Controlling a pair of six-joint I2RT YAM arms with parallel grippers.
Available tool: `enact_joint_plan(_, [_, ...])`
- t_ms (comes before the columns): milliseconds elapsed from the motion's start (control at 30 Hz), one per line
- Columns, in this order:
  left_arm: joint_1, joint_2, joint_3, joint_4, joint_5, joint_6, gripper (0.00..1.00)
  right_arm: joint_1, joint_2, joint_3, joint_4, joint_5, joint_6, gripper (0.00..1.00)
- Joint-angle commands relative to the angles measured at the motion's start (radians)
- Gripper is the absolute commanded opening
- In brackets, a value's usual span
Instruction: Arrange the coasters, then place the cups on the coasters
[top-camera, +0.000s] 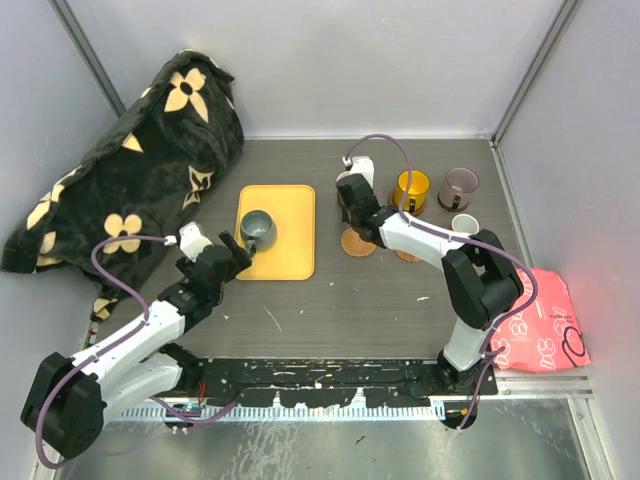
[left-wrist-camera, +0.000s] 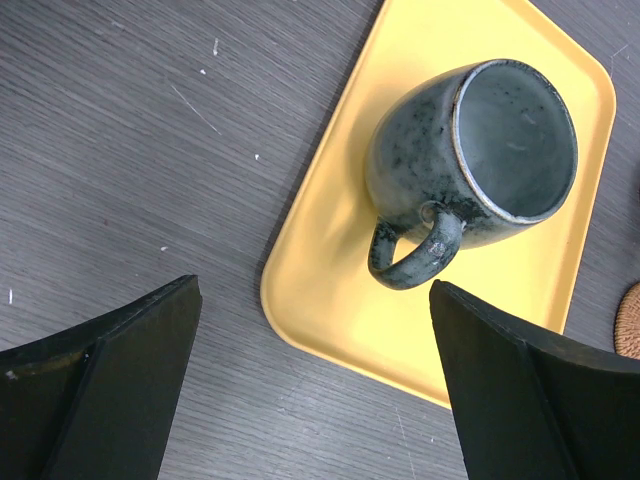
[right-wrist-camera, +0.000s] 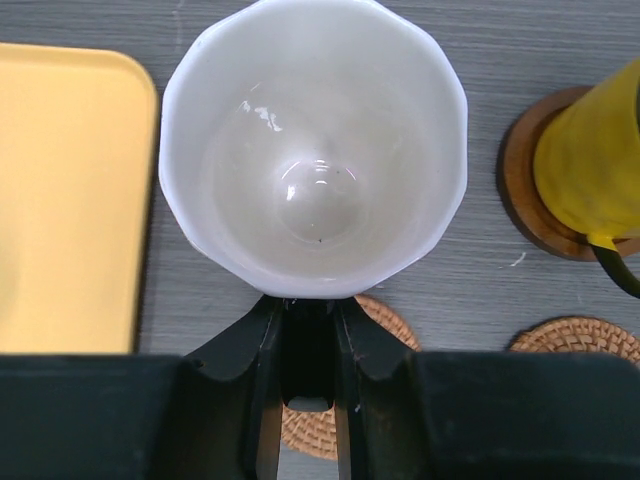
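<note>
Top external: left hand (top-camera: 236, 250), fingers apart, is hovering beside the grey cup (top-camera: 257, 229) sitting on the yellow tray (top-camera: 292, 262), probably lining up a grab, while right hand (right-wrist-camera: 308, 315), clamped on the white cup (right-wrist-camera: 312, 150), is holding it over a bare coaster (right-wrist-camera: 385, 322) for set-down.

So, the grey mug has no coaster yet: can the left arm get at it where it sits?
Probably yes. The left pincer is open just short of the grey mug, whose handle is turned toward it, and nothing on the yellow tray stands between.
</note>
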Motion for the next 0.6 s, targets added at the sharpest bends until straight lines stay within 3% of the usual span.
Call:
enact_joint_plan(0, [0.004,0.002,0.028,0.038,-0.009,-0.01,0.98,-0.042,-0.087,0.009,0.166,-0.016,0.017,0.01])
enact_joint_plan(567, [0.004,0.014,0.032,0.042,-0.011,-0.008,0.98,-0.141,-0.022,-0.009,0.293,-0.148,-0.011,0.01])
